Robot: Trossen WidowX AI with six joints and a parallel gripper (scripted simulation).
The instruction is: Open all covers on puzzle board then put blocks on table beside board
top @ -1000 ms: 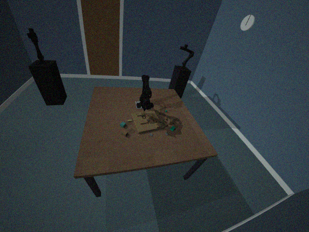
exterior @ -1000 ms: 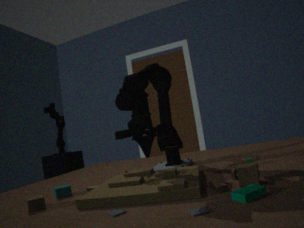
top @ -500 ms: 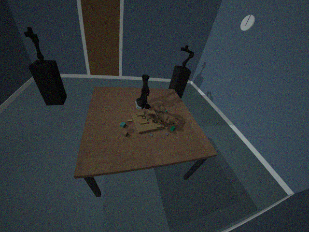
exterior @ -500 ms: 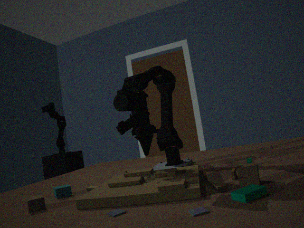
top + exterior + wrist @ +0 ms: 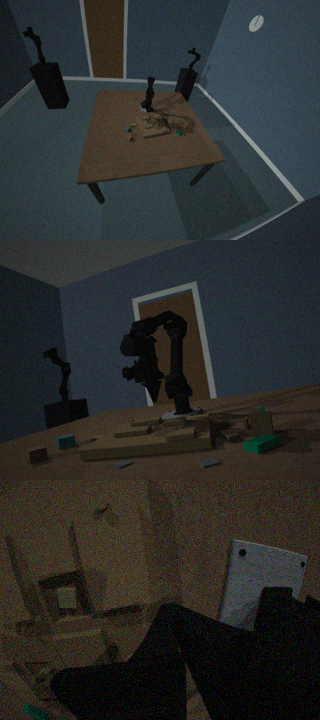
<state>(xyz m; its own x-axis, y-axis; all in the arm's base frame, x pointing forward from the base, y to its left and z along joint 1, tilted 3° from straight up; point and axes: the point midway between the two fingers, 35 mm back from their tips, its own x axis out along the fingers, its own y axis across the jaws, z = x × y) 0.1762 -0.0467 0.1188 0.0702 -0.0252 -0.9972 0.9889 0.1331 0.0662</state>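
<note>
My gripper (image 5: 155, 400) (image 5: 172, 609) is shut and empty, pointing down above the board's robot side. The tan puzzle board (image 5: 148, 134) (image 5: 144, 450) carries raised wooden pieces; covers and rails are hard to tell apart in the dim light. In the wrist view a pale yellowish square (image 5: 67, 598) shows inside an uncovered well; whether it is a block or lit floor I cannot tell. A teal block (image 5: 127, 128) (image 5: 65, 441) and a brown block (image 5: 132, 139) (image 5: 38, 455) rest left of the board. A green block (image 5: 178, 133) (image 5: 261, 444) lies right of it.
A tall tan block (image 5: 261, 422) and a tiny green cube (image 5: 171, 115) (image 5: 262, 409) stand right of the board. Two flat grey pieces (image 5: 157, 139) (image 5: 123, 463) lie in front. The arm's pale base plate (image 5: 142, 108) (image 5: 250, 580) is behind it. Arm shadows darken the board's right side.
</note>
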